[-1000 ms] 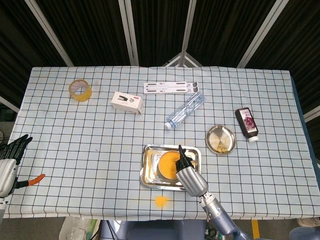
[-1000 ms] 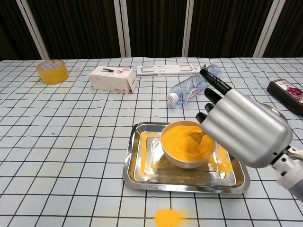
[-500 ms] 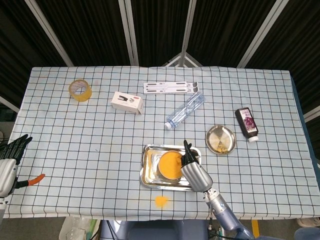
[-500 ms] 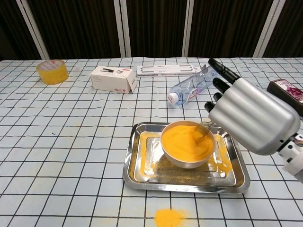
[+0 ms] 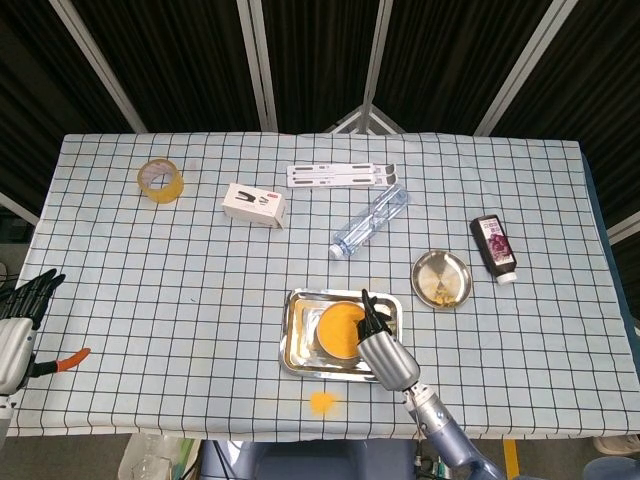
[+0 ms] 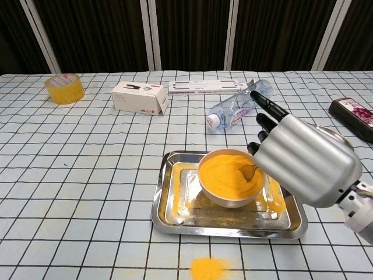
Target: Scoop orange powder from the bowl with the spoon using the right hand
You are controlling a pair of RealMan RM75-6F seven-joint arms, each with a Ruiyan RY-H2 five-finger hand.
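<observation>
- Orange powder [image 6: 226, 170] fills the bowl [image 6: 231, 198], which stands in the steel tray [image 6: 175, 219] at the near middle of the table [image 6: 87, 175]
- The spoon [image 6: 247, 171] sits with its tip dug into the powder at the bowl's right side, its handle hidden under the right hand [image 6: 303, 160]
- The right hand is clamped on the spoon, fingers pointing up and away; it has dropped back toward the bowl after lifting half a second ago, so the spoon bites deeper again
- Judged from this, another scooping stroke is under way, nothing lifted clear yet
- Spilled powder [image 6: 208, 269] lies on the cloth before the tray
- The left hand [image 5: 18, 310] hangs at the table's left edge, fingers apart, holding nothing
</observation>
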